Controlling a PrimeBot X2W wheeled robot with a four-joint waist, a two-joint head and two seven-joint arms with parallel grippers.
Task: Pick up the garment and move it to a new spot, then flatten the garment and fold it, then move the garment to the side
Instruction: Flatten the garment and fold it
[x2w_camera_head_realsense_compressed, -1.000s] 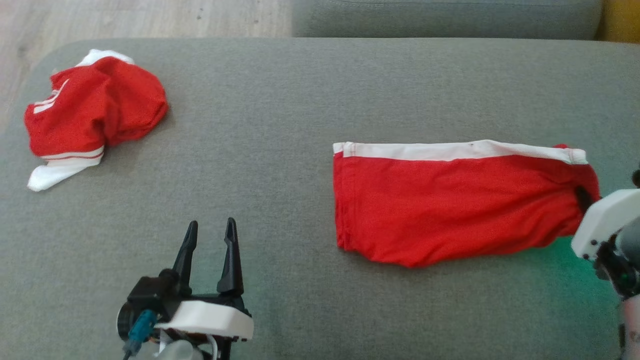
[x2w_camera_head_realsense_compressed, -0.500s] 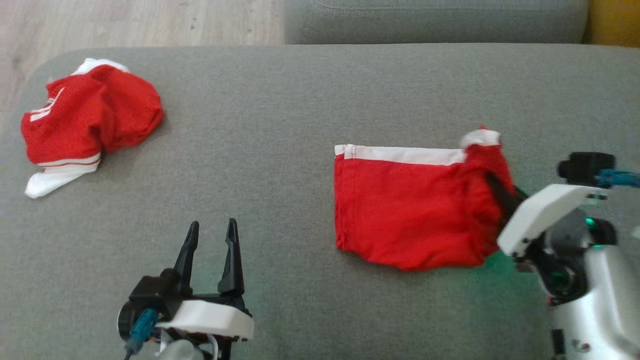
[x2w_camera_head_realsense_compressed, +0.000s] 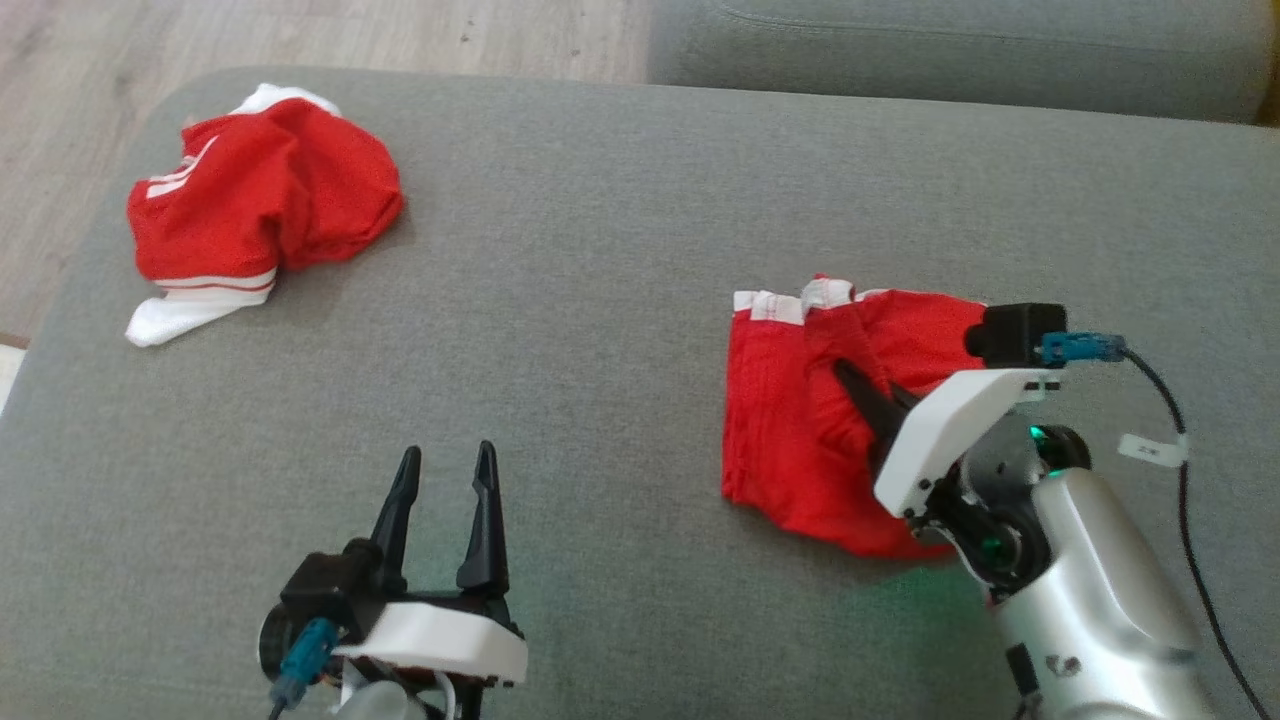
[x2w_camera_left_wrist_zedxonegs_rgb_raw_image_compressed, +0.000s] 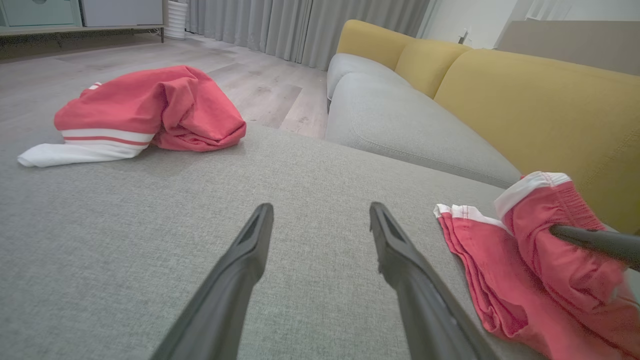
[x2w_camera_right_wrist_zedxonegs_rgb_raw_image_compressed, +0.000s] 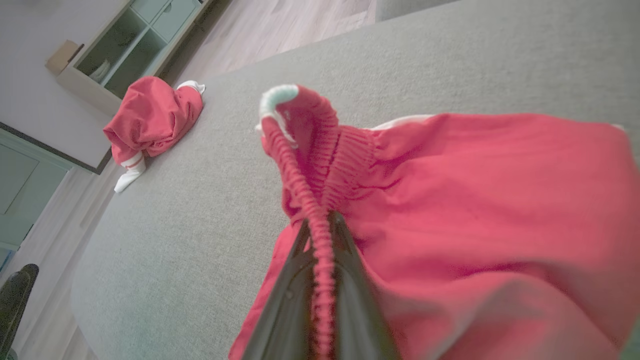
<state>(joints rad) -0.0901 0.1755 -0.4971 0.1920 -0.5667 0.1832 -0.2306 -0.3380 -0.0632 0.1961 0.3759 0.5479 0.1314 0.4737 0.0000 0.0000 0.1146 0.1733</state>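
red garment (x2w_camera_head_realsense_compressed: 780, 430) — narrower than before

Matt cloth garment (x2w_camera_head_realsense_compressed: 780, 430), coarse-woven sofa (x2w_camera_head_realsense_compressed: 600, 300)

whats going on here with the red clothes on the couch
The robot is partway through folding a pair of red shorts on the grey cushion. Its right gripper is shut on the elastic waistband and holds that end lifted over the rest of the shorts, which lie on the cushion. The left gripper is open, holding nothing, above bare cushion. A second red and white garment lies crumpled near the far left corner.
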